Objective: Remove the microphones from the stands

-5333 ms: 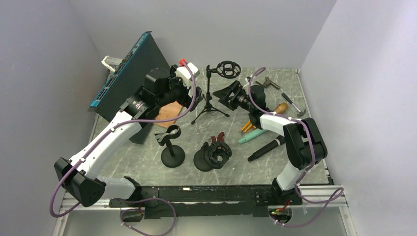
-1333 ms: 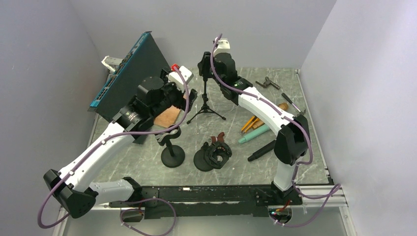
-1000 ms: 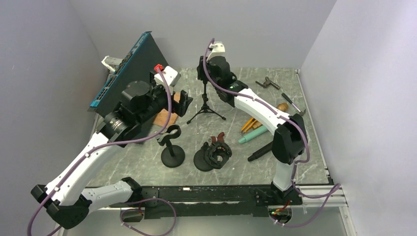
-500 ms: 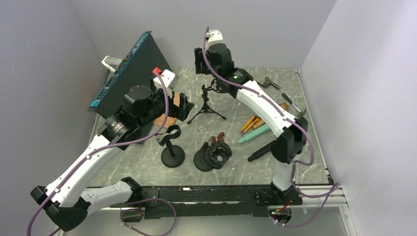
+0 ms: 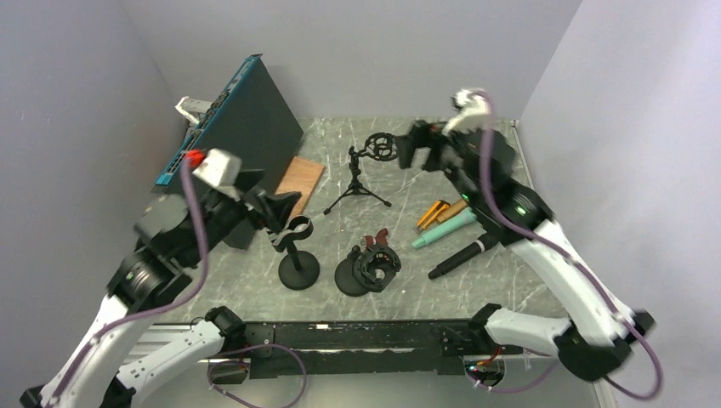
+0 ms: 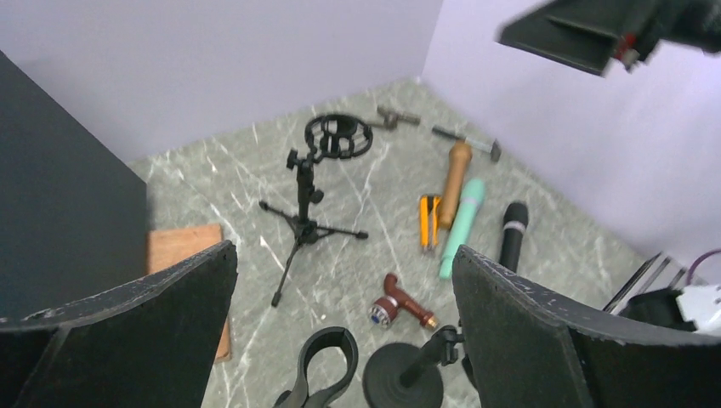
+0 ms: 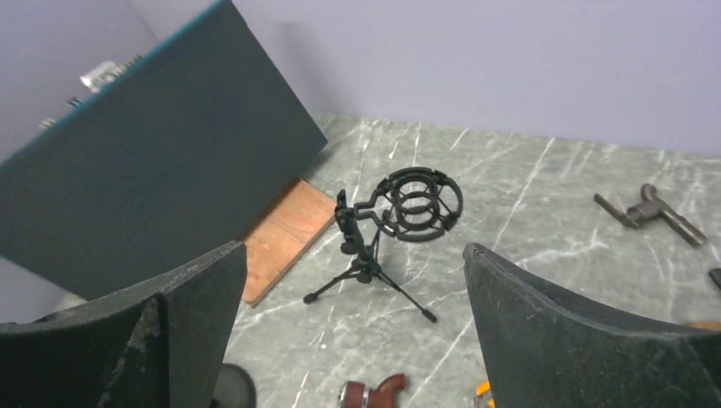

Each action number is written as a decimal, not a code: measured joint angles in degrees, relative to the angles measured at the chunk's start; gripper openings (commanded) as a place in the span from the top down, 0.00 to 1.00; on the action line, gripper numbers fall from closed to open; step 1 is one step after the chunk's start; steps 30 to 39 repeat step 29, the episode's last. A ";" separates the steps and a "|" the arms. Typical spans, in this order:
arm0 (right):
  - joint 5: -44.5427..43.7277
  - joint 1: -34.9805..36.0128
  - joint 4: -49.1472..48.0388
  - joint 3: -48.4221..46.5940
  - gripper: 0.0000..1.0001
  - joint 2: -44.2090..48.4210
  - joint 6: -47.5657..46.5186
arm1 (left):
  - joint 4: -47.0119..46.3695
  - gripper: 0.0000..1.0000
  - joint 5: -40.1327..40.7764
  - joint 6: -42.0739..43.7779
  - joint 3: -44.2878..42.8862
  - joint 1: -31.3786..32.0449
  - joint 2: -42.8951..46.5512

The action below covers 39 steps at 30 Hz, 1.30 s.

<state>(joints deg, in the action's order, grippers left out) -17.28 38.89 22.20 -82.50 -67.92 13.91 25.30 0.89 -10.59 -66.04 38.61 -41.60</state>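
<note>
Top external: the microphone (image 5: 460,257) lies on the counter (image 5: 400,229), long axis diagonal, apart from the tripod stand (image 5: 364,177) and nearer the right arm. The right claw (image 5: 428,150) and left claw (image 5: 270,204) hang raised, both released and empty.

Left wrist: the microphone rests beside a green handle (image 6: 463,223).

Right wrist: the shock mount (image 7: 414,206) appears empty; the microphone is out of frame.

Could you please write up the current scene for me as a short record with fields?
microphone: lying on the table, right side, near the teal handle
tripod stand: upright, its shock mount ring empty
left tool: open, holding nothing, raised above the table
right tool: open, holding nothing, raised above the table
task state: microphone is off the stand
</note>
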 measured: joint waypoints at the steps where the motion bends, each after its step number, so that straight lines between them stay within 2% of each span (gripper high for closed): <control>1: -0.44 0.00 0.72 1.70 0.00 3.96 0.24 | 0.00 0.01 0.31 -0.33 0.31 0.00 2.47; 8: -4.39 -0.02 6.12 8.66 0.00 26.73 3.54 | -1.18 0.01 2.27 -2.34 3.10 0.00 18.29; 14: -8.94 -0.07 14.21 9.22 0.00 35.56 6.01 | -0.57 0.01 4.35 -3.56 3.93 0.00 25.11; 21: -12.31 -0.07 18.47 10.71 0.00 38.84 5.99 | 2.67 0.01 6.27 -4.22 1.07 0.00 25.66; 39: -12.28 -0.07 18.73 12.87 0.00 38.40 5.84 | 3.52 0.01 7.02 -5.86 0.68 0.00 25.77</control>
